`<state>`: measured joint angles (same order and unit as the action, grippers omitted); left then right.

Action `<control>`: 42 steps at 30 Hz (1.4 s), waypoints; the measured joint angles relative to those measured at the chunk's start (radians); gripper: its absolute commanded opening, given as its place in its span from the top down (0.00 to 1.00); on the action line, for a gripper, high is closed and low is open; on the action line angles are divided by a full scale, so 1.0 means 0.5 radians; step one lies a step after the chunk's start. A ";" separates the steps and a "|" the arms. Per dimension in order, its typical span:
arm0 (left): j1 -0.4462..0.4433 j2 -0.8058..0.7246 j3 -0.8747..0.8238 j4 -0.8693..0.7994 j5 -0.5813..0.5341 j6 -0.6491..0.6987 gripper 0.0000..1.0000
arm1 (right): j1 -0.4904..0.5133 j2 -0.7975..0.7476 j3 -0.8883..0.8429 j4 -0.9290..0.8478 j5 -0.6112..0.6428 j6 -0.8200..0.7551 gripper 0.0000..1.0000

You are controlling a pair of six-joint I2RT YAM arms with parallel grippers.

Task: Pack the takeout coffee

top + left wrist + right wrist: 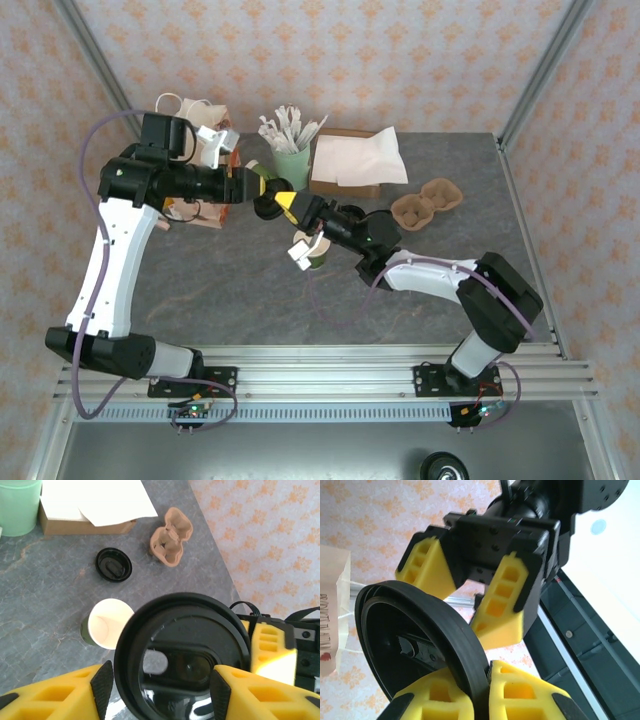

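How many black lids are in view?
2. One lid is pinched at its rim by the right gripper; a second lid lies on the table near the pulp carrier. More may be hidden.

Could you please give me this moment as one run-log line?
right pincer: shut on lid rim, mid-air | left pincer: open, flanking lid | cup: lidless on table

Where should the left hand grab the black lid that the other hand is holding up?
Probably on the black lid's round outer rim, at one free spot, coming straight at its flat face. The right gripper pinches just one edge, so the rest of the rim is free, and the left gripper's fingers sit either side.
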<state>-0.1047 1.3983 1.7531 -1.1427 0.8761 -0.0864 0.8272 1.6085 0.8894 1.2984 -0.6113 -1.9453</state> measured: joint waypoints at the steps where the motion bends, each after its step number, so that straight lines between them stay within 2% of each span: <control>1: 0.000 0.024 0.007 -0.019 -0.001 0.030 0.47 | 0.006 -0.003 0.000 0.001 -0.005 0.002 1.00; 5: 0.000 0.111 0.040 -0.101 -0.006 0.145 0.58 | 0.008 -0.012 0.000 -0.014 -0.020 0.016 1.00; 8: 0.000 0.125 0.052 -0.136 -0.003 0.239 0.62 | 0.008 -0.014 0.000 -0.036 -0.021 0.028 1.00; 15: 0.002 0.127 0.053 -0.180 0.069 0.374 0.63 | 0.021 -0.017 0.000 -0.037 -0.019 0.044 1.00; 21: 0.005 0.127 0.038 -0.189 0.122 0.433 0.70 | 0.026 -0.021 0.000 -0.039 -0.018 0.044 1.00; 25: 0.005 0.126 0.022 -0.191 0.126 0.442 0.74 | 0.030 -0.022 0.000 -0.045 -0.012 0.044 1.00; 36: 0.011 0.126 -0.009 -0.166 0.094 0.430 1.00 | 0.038 -0.037 -0.001 -0.082 0.026 0.051 1.00; 41: 0.017 0.094 -0.085 -0.050 0.137 0.339 1.00 | 0.039 -0.053 -0.014 -0.105 0.063 0.052 1.00; 42: 0.017 0.084 -0.105 -0.023 0.142 0.314 1.00 | 0.041 -0.057 -0.019 -0.105 0.072 0.053 0.93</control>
<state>-0.0963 1.4403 1.7008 -1.1542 0.9470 0.0708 0.8478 1.5799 0.8799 1.2457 -0.5755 -1.9190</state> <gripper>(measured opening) 0.058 0.098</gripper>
